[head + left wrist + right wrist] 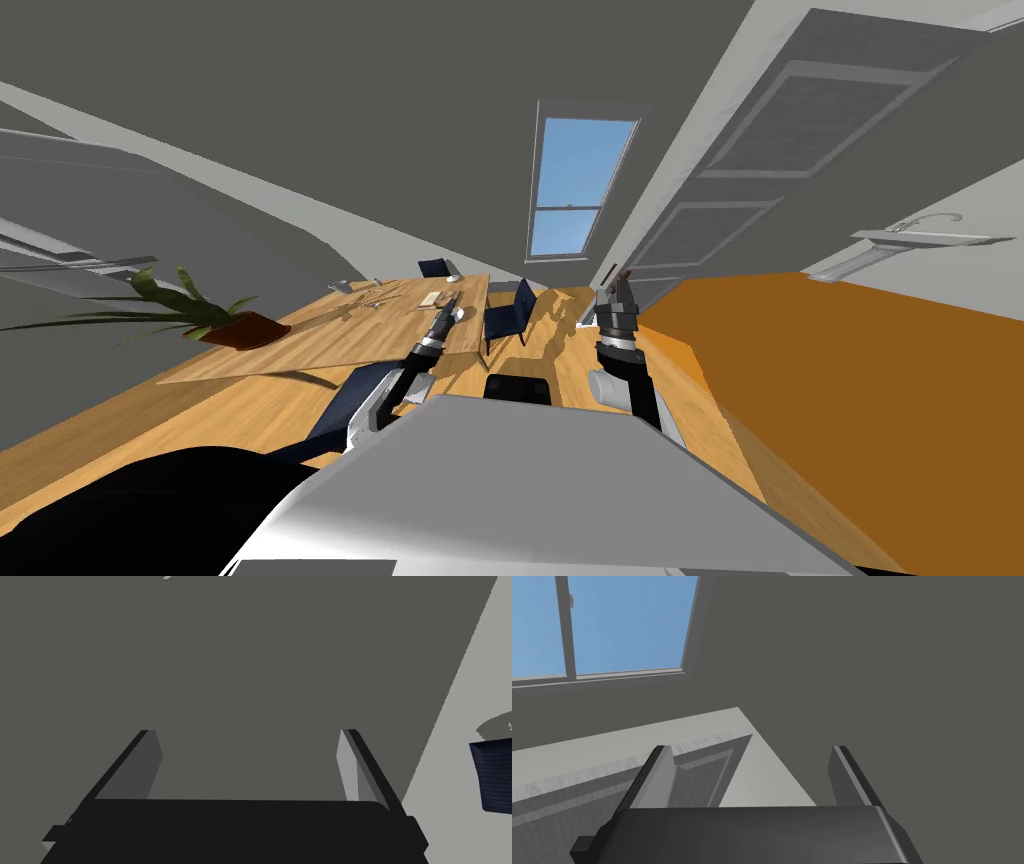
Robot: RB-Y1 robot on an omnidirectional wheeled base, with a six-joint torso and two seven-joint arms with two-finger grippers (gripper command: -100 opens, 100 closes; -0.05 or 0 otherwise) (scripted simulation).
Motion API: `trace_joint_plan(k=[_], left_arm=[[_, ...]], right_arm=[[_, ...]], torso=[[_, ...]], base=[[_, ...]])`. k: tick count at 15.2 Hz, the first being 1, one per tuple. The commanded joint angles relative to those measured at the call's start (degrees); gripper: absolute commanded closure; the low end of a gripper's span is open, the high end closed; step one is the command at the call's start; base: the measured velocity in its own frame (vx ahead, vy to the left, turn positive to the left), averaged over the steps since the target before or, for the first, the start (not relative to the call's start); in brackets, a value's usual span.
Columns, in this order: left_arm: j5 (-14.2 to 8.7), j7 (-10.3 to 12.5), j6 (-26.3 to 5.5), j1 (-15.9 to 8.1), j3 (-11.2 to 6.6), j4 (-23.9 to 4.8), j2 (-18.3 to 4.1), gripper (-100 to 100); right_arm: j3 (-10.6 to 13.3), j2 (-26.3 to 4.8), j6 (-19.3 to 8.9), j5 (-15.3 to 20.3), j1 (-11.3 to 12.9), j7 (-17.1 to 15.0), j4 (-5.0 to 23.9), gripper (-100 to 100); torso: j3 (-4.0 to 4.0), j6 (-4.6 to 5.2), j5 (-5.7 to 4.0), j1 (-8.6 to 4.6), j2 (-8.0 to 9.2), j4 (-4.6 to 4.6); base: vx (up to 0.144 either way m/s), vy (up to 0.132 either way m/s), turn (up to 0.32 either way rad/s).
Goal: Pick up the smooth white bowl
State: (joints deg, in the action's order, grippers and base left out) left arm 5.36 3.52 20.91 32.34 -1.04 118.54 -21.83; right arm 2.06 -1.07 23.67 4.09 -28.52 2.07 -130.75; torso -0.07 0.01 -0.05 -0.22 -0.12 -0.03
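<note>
Approach stage: both hands empty, arms raised over the work area.
Left gripper (249,735) and right gripper (752,750) have fingers spread, ready to grasp. The bowl (458,314), apparently the small white shape, sits near the table (330,340) edge, just beside the left gripper.

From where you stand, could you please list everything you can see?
table: one, light wood, ahead on the left
small white bowl: one, near the table's edge
flat items: a few, pale, on the table, too small to name
potted plant: one, green in a red-brown pot, table's left end
chairs: three, dark blue, around the table
window: one, blue sky, far wall
door: one, grey, panelled, on the right
floor: orange-brown, on the right
sink: one, pale, beyond the orange-brown floor
left fingers: two, light grey, open, by the bowl
right fingers: two, grey, open, near the door
</note>
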Motion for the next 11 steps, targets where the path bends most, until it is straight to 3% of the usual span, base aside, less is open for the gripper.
trace_joint_plan(k=[1, 2, 5, 6, 7, 8, 11], left_arm=[[0.60, 2.17, -0.65, 1.00, 0.41, -2.60, -2.36, -100], [0.60, 2.17, -0.65, 1.00, 0.41, -2.60, -2.36, -100], [1.44, 5.29, -0.98, 2.47, 0.96, -6.75, -5.78, -100], [1.44, 5.29, -0.98, 2.47, 0.96, -6.95, -5.78, -100], [1.88, 6.89, -1.16, 3.23, 1.25, -9.02, -7.49, -100], [1.88, 6.89, -1.16, 3.23, 1.25, -9.18, -7.49, -100], [2.76, 10.15, -1.51, 4.77, 1.84, -12.92, -10.88, -100]], right_arm=[[0.00, 0.00, 0.00, 0.00, 0.00, 0.00, 0.00, 0], [0.00, 0.00, 0.00, 0.00, 0.00, 0.00, 0.00, 0], [0.00, 0.00, 0.00, 0.00, 0.00, 0.00, 0.00, 0], [0.00, 0.00, 0.00, 0.00, 0.00, 0.00, 0.00, 0], [0.00, 0.00, 0.00, 0.00, 0.00, 0.00, 0.00, 0], [0.00, 0.00, 0.00, 0.00, 0.00, 0.00, 0.00, 0], [0.00, 0.00, 0.00, 0.00, 0.00, 0.00, 0.00, 0]], torso=[[0.00, 0.00, 0.00, 0.00, 0.00, 0.00], [-0.01, 0.00, 0.00, 0.01, -0.02, -0.01], [-0.04, -0.01, 0.02, 0.05, -0.07, -0.02], [-0.05, 0.00, 0.01, 0.06, -0.09, -0.02], [-0.05, -0.01, 0.01, 0.07, -0.09, -0.02], [-0.06, 0.01, 0.02, 0.08, -0.11, -0.02], [-0.06, -0.01, 0.03, 0.13, -0.10, -0.02]], base=[[0.048, -0.054, -0.131], [0.048, -0.047, -0.116], [0.057, -0.047, -0.123], [0.058, -0.038, -0.094], [0.062, -0.037, -0.108], [0.062, -0.031, -0.106], [0.067, -0.022, -0.131]])
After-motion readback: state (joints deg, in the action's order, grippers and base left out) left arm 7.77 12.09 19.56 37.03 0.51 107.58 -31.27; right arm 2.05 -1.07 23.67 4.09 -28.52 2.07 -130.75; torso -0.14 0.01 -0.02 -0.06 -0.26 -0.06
